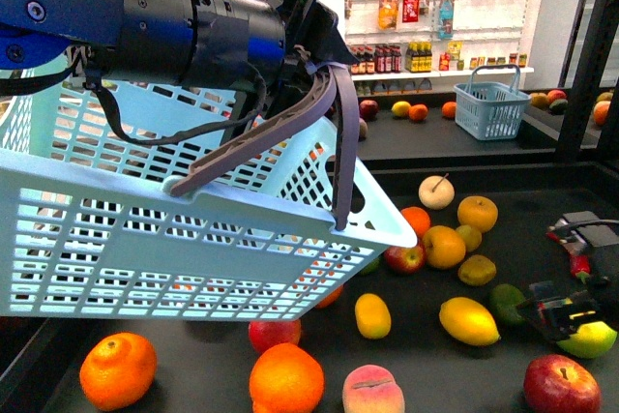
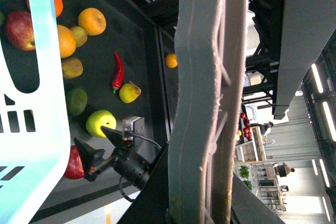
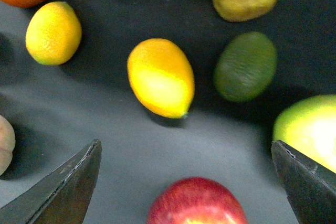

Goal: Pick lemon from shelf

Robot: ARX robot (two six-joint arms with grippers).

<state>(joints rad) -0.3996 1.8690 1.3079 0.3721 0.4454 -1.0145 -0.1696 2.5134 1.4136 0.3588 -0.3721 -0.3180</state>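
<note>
Just left of the lime (image 1: 505, 302) on the shelf (image 1: 435, 374) deck, note lemon (image 1: 469, 321) lying clear of neighbours, centred between wide-spread right gripper (image 3: 185, 144) fingers (image 3: 63, 187) for an unobstructed descent; farther left, basket (image 1: 145, 229) raised on handles (image 1: 271, 132) clamped in left gripper (image 1: 309, 60), likely to receive it.

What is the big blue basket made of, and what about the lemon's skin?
The basket looks like moulded plastic: pale blue, slightly glossy, with neat rows of slots. The lemon has smooth, shiny yellow skin with a small pointed tip. Whether it is a real fruit or a plastic model, the pictures cannot show.
</note>
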